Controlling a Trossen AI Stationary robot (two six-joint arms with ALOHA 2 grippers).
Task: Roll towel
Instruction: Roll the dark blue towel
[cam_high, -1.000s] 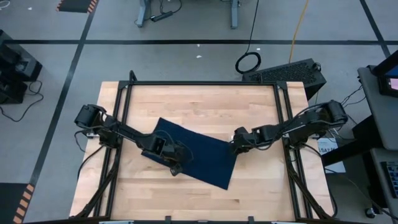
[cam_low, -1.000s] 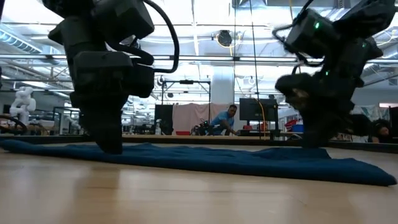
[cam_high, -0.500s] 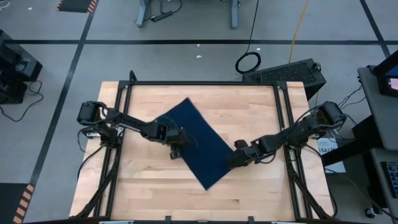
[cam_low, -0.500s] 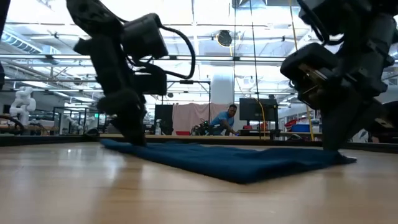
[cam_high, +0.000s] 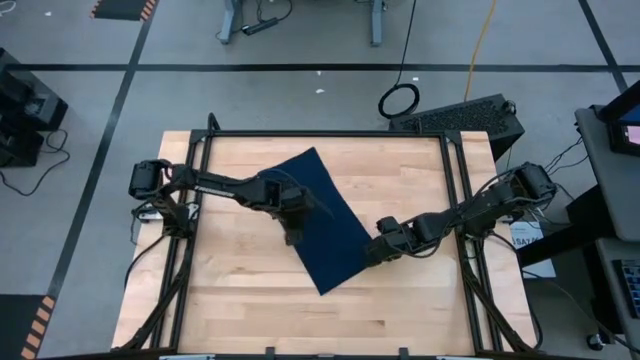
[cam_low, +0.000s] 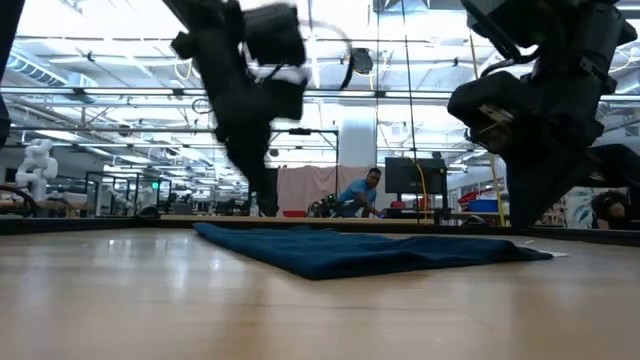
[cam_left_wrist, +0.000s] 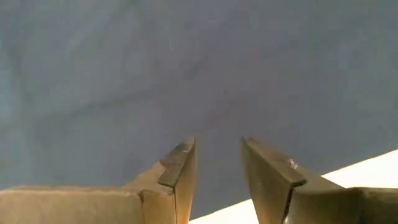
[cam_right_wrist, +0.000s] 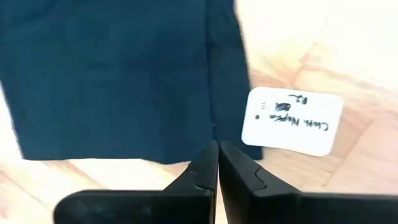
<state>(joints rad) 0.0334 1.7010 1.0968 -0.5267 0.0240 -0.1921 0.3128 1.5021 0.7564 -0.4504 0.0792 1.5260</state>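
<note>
While both arms reach inward — claws low — the towel (cam_high: 325, 220) lies flat.

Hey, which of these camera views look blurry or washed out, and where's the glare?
Left wrist view: the towel fills the frame, pale and soft, no texture readable. Right wrist view: the white tag is blurred, its writing barely legible. Low view: bright ceiling lights behind, so both arms are dark silhouettes. High view: evenly lit, clear.
</note>
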